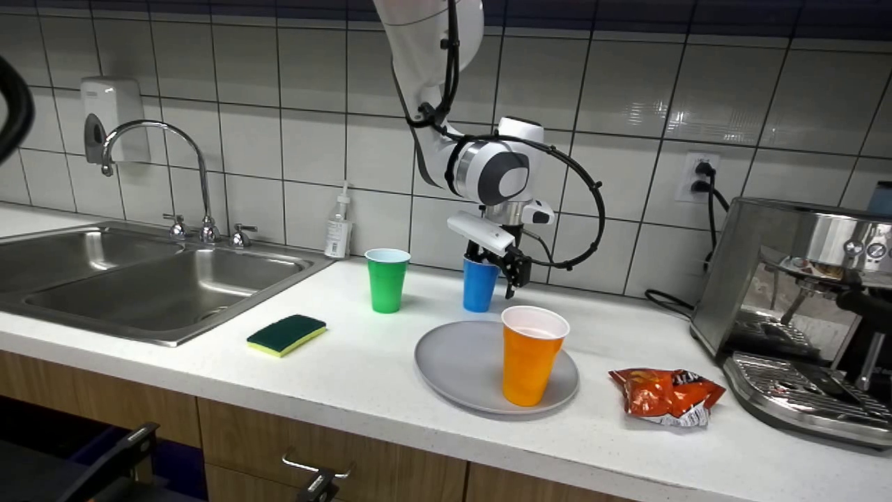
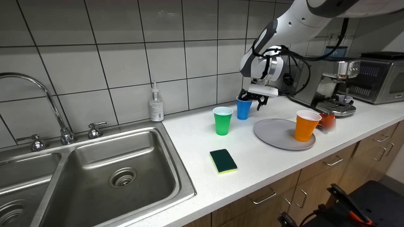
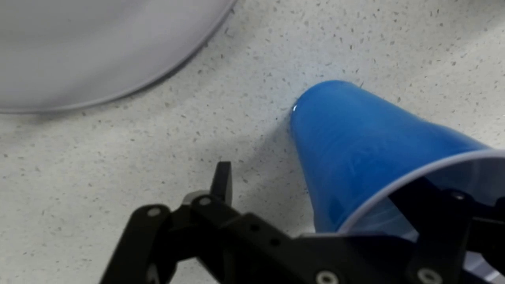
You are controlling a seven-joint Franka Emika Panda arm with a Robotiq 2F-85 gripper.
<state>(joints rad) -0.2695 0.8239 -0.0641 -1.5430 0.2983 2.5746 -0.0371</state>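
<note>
I'm straddling the wall of the blue cup (image 3: 355,126), fingers (image 3: 224,183) spread wide, one dipping inside and one hanging outside, so lining-up is looking done, while the cup is standing on the desk (image 1: 362,376) near the grey plate (image 1: 449,362), not yet being gripped.

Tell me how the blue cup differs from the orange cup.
The blue cup stands directly on the counter, while the orange cup stands on the gray plate. The open gripper has one finger inside the blue cup's mouth; it does not touch the orange cup. The blue cup is nearer the tiled wall than the orange cup. Both are upright, with pale rims, and narrow toward the base.
</note>
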